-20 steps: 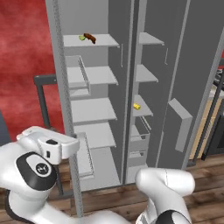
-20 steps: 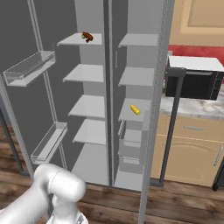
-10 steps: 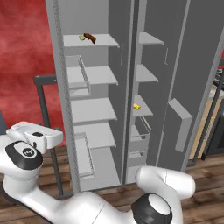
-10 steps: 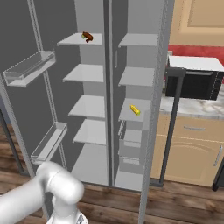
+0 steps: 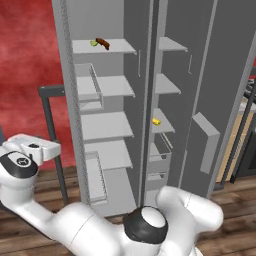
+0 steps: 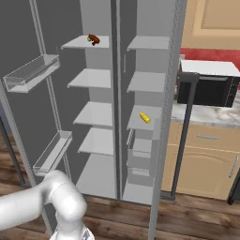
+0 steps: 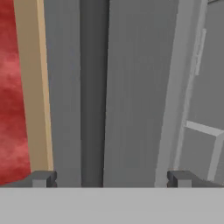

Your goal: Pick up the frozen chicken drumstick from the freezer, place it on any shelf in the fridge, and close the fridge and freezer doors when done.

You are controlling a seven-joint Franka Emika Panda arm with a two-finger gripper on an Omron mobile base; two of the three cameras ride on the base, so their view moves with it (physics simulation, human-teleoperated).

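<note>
Nearest, at the bottom of the hand view: gripper [image 7: 109,178] with its two dark fingertips [image 7: 43,178] set wide apart near the lower left and lower right corners, nothing between them. Just beyond, up the middle of that frame: dark vertical bar handle [image 7: 91,87] against a grey door panel [image 7: 140,87], a tan strip and red wall [image 7: 13,96] along the left edge.

Low in the left base view: white arm [image 5: 75,225] curving from lower right to the left edge, hand end at middle left beside the dark handle [image 5: 54,130] of the open door. In the right base view, same arm [image 6: 51,201] across the lower left corner.

Further in: both doors swung open. Clear door bins [image 6: 33,71] at upper left and lower left of the right base view. Small yellow lump [image 6: 145,117] on a mid-height shelf of the right-hand compartment, centre-right of the frame; also right of centre in the left base view [image 5: 156,121].

Farthest, near the top: frozen chicken drumstick [image 5: 102,43] lying on the top shelf [image 5: 117,48] of the left-hand compartment, upper centre-left, small green fruit [image 5: 93,43] just beside it on its left. Same drumstick upper centre-left in the right base view [image 6: 94,39]. Microwave [image 6: 206,84] on the counter at right.
</note>
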